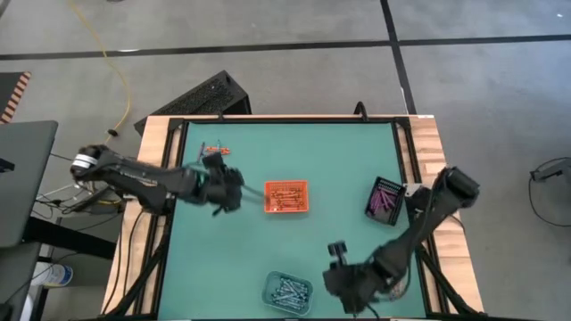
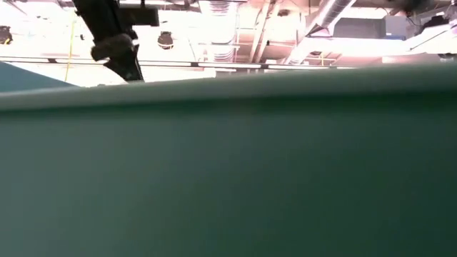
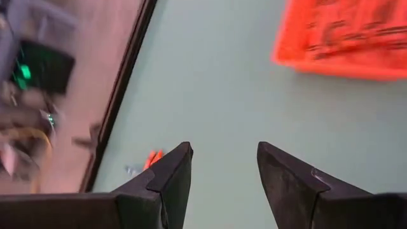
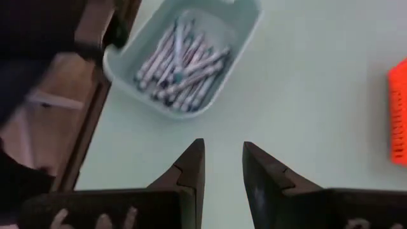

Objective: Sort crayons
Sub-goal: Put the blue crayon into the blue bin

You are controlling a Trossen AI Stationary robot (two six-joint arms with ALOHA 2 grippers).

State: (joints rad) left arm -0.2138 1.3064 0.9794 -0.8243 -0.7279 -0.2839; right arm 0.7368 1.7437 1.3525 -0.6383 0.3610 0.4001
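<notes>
Green tabletop (image 1: 223,259): left claw (image 3: 221,168) released, empty; right claw (image 4: 222,165) released near clear tray (image 4: 238,51) of crayons (image 4: 181,60)

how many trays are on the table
3: orange tray mid-table by the left gripper, black tray at the right edge, clear tray near the right gripper.

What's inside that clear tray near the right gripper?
The clear tray holds a loose pile of blue-grey crayons, lying crisscross. Those at the bottom of the pile are covered by the ones on top.
</notes>
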